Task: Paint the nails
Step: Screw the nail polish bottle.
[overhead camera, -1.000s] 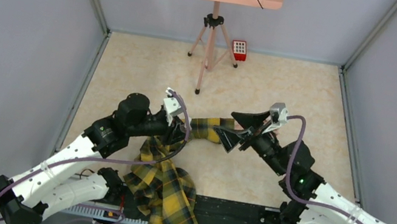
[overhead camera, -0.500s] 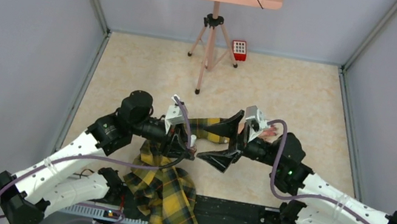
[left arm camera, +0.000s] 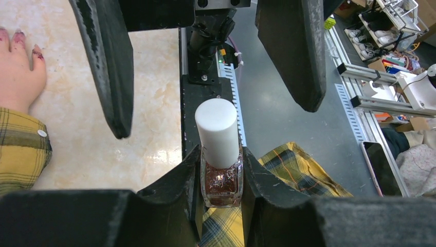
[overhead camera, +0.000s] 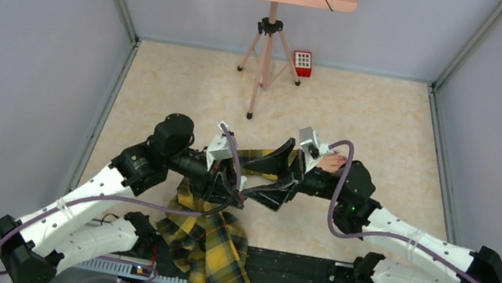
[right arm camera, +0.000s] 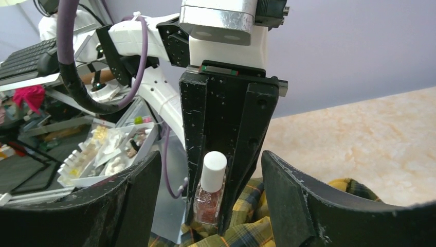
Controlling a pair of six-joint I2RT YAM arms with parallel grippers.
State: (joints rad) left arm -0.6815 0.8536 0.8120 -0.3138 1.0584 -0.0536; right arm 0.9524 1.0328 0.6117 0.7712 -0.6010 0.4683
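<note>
Plaid cloth (overhead camera: 211, 259) hangs over the near edge of the tabletop (overhead camera: 377, 117) between the arm bases. Left end effector (left arm camera: 220, 154) is clamped on the glass body of a nail polish bottle (left arm camera: 221, 182), upright, its white cap (left arm camera: 218, 128) on. Right end effector (right arm camera: 212, 157) faces it, fingers apart, one on each side of the cap and not touching it. Mannequin hand (left arm camera: 18, 67) lies palm down on the tabletop just past the right wrist, plaid sleeve (left arm camera: 20, 149) at the cuff. The nails (left arm camera: 19, 37) are dark red and smeared. At the far edge stand a tripod (overhead camera: 265, 51) and a red keypad box (overhead camera: 302, 62).
</note>
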